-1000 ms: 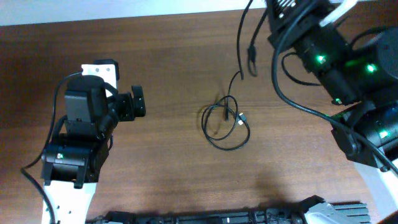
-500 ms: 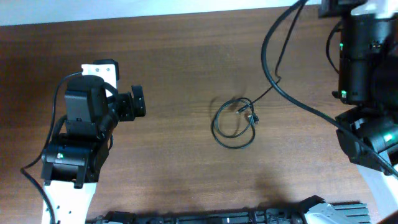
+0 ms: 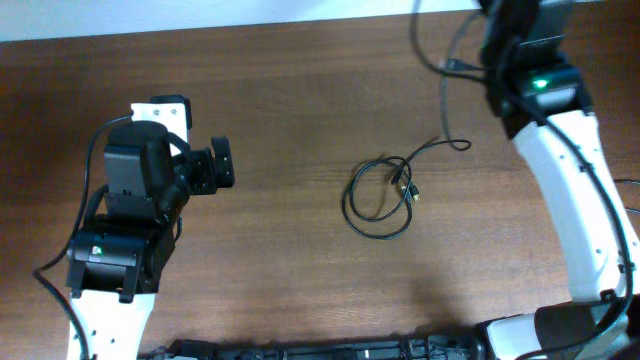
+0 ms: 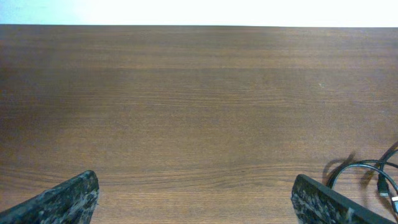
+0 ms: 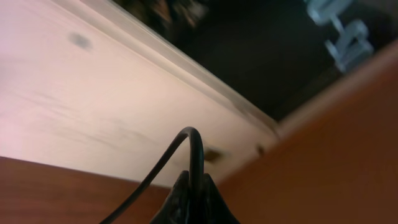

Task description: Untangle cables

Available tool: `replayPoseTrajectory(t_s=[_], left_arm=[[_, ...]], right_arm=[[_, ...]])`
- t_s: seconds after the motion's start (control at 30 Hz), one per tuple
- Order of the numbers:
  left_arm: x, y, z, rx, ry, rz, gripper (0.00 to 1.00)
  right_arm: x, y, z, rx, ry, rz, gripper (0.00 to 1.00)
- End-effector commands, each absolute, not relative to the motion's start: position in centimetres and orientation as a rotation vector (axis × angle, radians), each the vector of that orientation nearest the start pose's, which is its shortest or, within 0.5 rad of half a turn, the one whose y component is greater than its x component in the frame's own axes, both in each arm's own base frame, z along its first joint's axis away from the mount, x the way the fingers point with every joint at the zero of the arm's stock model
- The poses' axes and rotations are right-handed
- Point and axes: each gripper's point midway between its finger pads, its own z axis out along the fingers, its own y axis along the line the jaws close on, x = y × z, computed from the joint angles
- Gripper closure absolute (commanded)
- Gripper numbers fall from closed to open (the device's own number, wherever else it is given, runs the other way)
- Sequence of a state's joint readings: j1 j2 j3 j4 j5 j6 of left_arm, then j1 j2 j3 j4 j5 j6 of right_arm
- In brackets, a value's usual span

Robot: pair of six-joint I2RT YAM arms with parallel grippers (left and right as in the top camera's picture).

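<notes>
A thin black cable (image 3: 378, 201) lies in a loose loop on the brown table, with a small silvery plug (image 3: 411, 193) at its right side. One strand (image 3: 440, 146) runs off to the upper right toward my right arm. Part of the loop shows at the lower right of the left wrist view (image 4: 364, 167). My left gripper (image 3: 222, 163) is open and empty, well to the left of the loop; its jaws stand wide apart over bare wood (image 4: 194, 182). My right gripper (image 5: 194, 182) is shut on a black cable (image 5: 194, 146), raised off the table; in the overhead view it is hidden at the top edge.
My right arm (image 3: 555, 130) reaches from the bottom right up to the table's far right corner. A thicker black arm wire (image 3: 442, 62) hangs beside it. A pale wall (image 5: 93, 106) lies beyond the table's far edge. A dark rail (image 3: 330, 350) runs along the front edge.
My right arm has swung down and back to the far right corner. The cable's strand is drawn out to the right and the loop has shifted a little right. The left arm has not moved.
</notes>
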State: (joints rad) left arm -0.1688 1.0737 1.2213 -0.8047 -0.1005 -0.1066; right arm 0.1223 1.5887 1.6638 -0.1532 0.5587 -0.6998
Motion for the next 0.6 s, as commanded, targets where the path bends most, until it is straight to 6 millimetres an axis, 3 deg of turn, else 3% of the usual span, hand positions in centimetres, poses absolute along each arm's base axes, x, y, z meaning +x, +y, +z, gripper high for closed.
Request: replayPoseTrajectory(t_s=[0.0,0.03,0.1,0.13,0.2,0.27,0.33,0.4,0.47,0.5,0.57], left_arm=[[32.1,-3.7,29.5,0.000,2.216,-0.054,0.01],[32.1,-3.7,29.5,-0.001,2.216,-0.054,0.01],[32.1,-3.7,29.5,-0.001,2.216,-0.054,0.01],[32.1,-3.7,29.5,0.000,2.216,-0.054,0.01],[32.1,-3.7,29.5,0.000,2.216,-0.054,0.01],[32.1,-3.7,29.5,0.000,2.216,-0.054,0.01],[32.1,-3.7,29.5,-0.001,2.216,-0.054,0.01],[32.1,-3.7,29.5,-0.001,2.216,-0.054,0.01],[32.1,-3.7,29.5,-0.001,2.216,-0.054,0.01],[32.1,-3.7,29.5,-0.001,2.216,-0.054,0.01],[32.1,-3.7,29.5,0.000,2.216,-0.054,0.01]], right_arm=[[47.5,-10.1,45.5,-0.089,1.687,-1.015,0.96],[47.0,-12.0,45.9,-0.045,1.675,-1.043,0.96],[45.5,-16.1,49.0,0.095,1.552,-1.099,0.96],[44.9,-17.2,50.4,0.141,1.492,-1.112,0.96],[41.2,-20.0,56.5,0.307,1.200,-1.143,0.96],[38.5,-20.3,60.1,0.365,1.001,-1.135,0.96],[36.6,-18.0,63.8,0.294,0.818,-1.077,0.96],[36.8,-16.6,64.7,0.208,0.789,-1.049,0.96],[38.0,-16.6,63.8,0.172,0.848,-1.047,0.96],[38.8,-17.0,62.9,0.160,0.900,-1.053,0.96],[41.3,-19.1,59.1,0.120,1.102,-1.079,0.96]])
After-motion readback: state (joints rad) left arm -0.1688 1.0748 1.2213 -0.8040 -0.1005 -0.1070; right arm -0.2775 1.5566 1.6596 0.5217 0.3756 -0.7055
